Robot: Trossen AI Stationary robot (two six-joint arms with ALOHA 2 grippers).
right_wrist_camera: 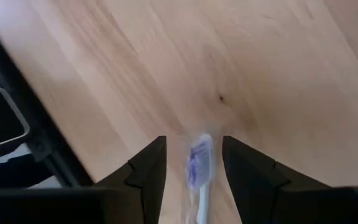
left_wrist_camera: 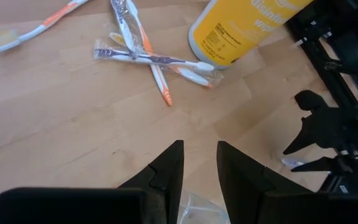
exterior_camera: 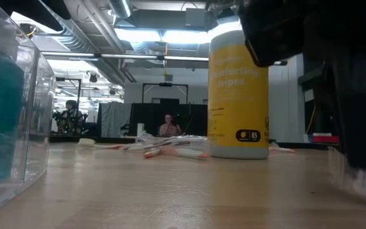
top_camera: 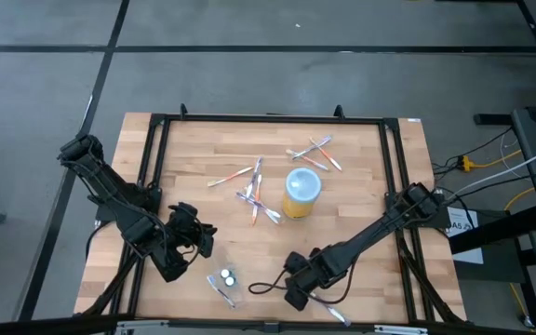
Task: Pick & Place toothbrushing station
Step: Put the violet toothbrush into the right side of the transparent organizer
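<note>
A clear box (top_camera: 223, 279) holding small teal bottles stands upright near the table's front edge. My left gripper (top_camera: 203, 244) hangs open just above and to the left of it. In the left wrist view a corner of the box (left_wrist_camera: 197, 210) shows beneath the gap between the fingers. My right gripper (right_wrist_camera: 194, 155) points down, open. Its fingers stand on either side of the head end of a white-and-blue toothbrush (right_wrist_camera: 199, 169), which lies on the wood near the front edge (top_camera: 331, 312). Several wrapped toothbrushes (top_camera: 254, 191) lie mid-table beside a yellow canister with a pale-blue top (top_camera: 301, 193).
More toothbrushes (top_camera: 313, 154) lie toward the far right of the table. A black cable loop (top_camera: 263, 287) lies between the box and my right gripper. Black frame rails (top_camera: 153, 177) run along the table's sides. Bare wood lies between the canister and the front edge.
</note>
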